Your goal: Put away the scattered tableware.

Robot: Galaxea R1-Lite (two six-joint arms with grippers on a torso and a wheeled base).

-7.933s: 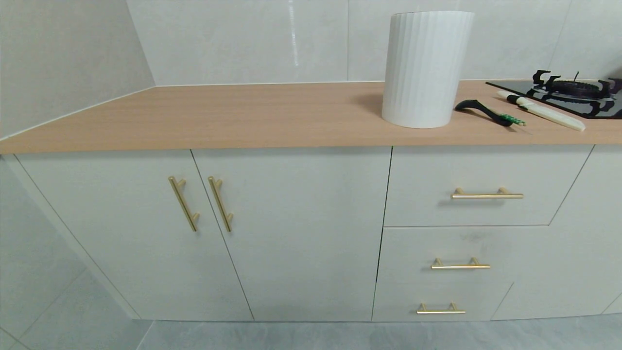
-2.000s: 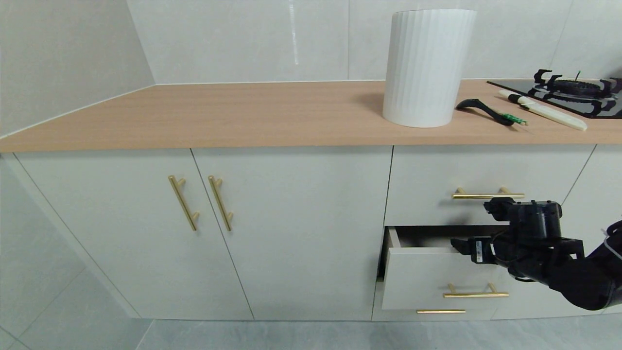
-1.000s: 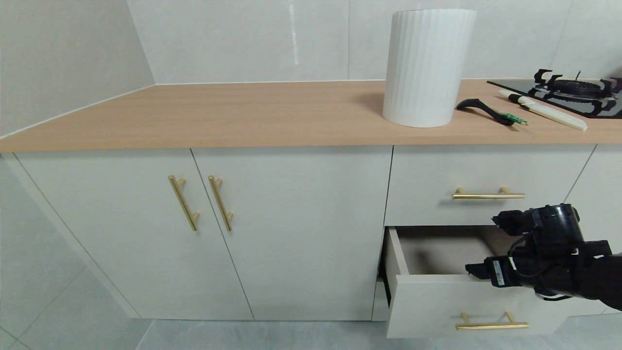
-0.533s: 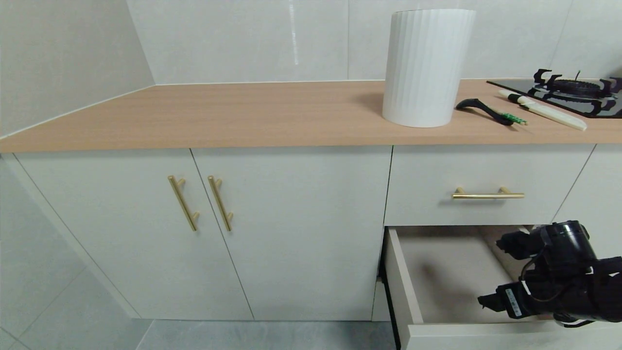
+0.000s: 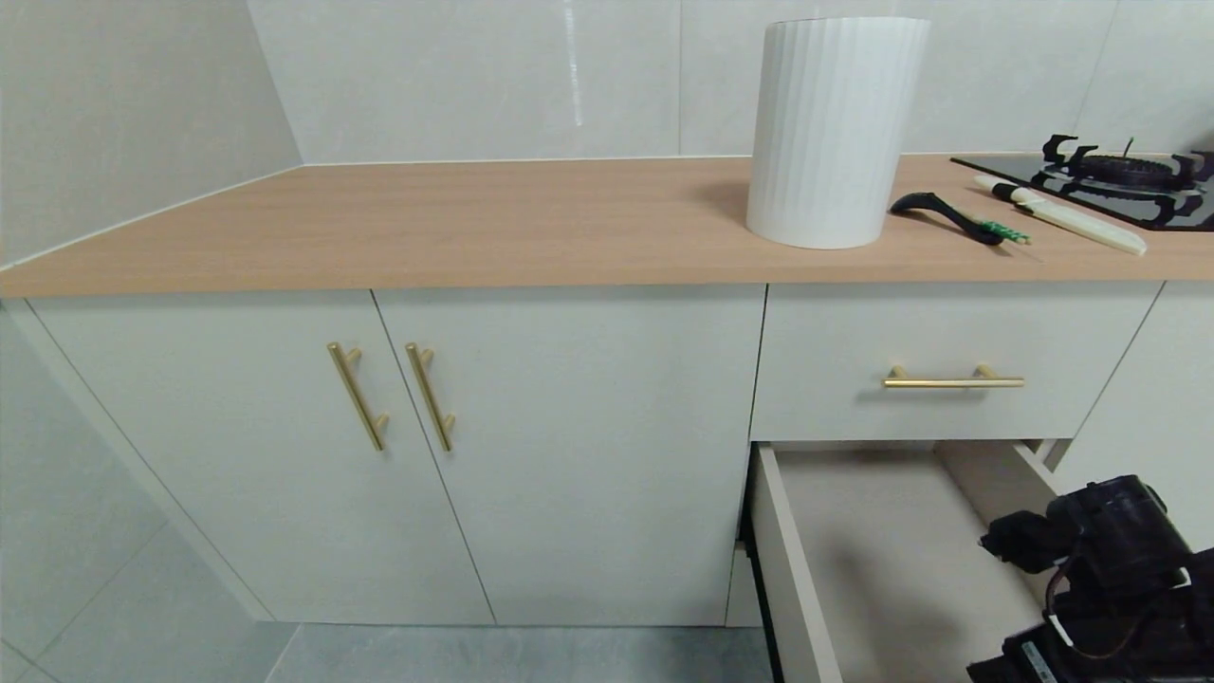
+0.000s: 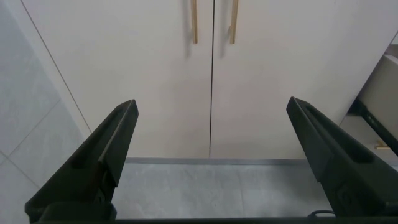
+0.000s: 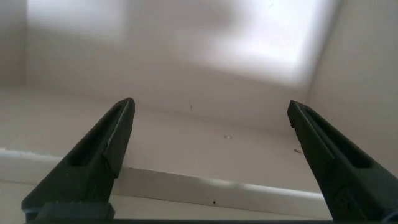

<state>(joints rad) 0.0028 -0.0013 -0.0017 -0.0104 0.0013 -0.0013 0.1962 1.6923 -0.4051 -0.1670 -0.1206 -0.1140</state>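
Hovering right fingers (image 7: 93, 162) over drawer (image 5: 787, 560); knife (image 5: 1062, 216) apart

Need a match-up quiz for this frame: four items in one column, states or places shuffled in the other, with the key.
Items
1. top drawer
2. middle drawer
3. canister
4. knife

States or places
A. lying flat on the counter, next to the hob
B. open, nothing visible inside
C. standing upright on the counter
D. shut

Pairs: 1-D, 2-B, 3-C, 4-A
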